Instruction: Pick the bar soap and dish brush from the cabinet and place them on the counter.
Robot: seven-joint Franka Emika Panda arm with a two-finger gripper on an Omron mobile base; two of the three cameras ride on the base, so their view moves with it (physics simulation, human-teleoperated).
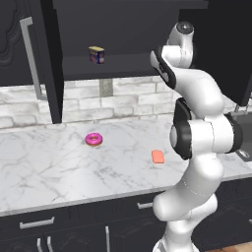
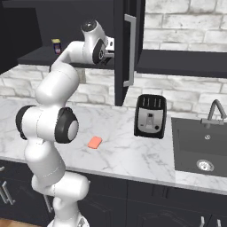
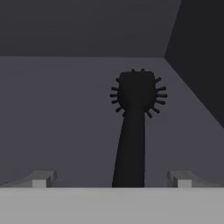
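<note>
A white marble counter [image 1: 44,167] with grey veins runs below a dark upper cabinet [image 1: 123,29] whose doors stand open against a pale brick wall. From the left in the left base view: a yellow-and-blue box [image 1: 96,54] on the cabinet shelf, a pink frosted donut [image 1: 93,139] on the marble, then the salmon-orange bar soap [image 1: 157,156] lying flat on the counter about midway across its depth, so that half of the task looks done. The arm reaches up into the cabinet's right end.

In the hand view the dish brush [image 3: 133,127] lies on the dark shelf near the cabinet's inner corner. Its long axis runs straight away from the gripper [image 3: 111,179], bristled head at the far end, handle end nearest and between the fingertips [image 3: 41,179], which stand wide apart and hold nothing.

The brush is probably light and stiff, with a slim handle that could roll or twist in a loose pinch. Mid-handle, squeezed across its width, seems the best hold; the bristles would give.
</note>
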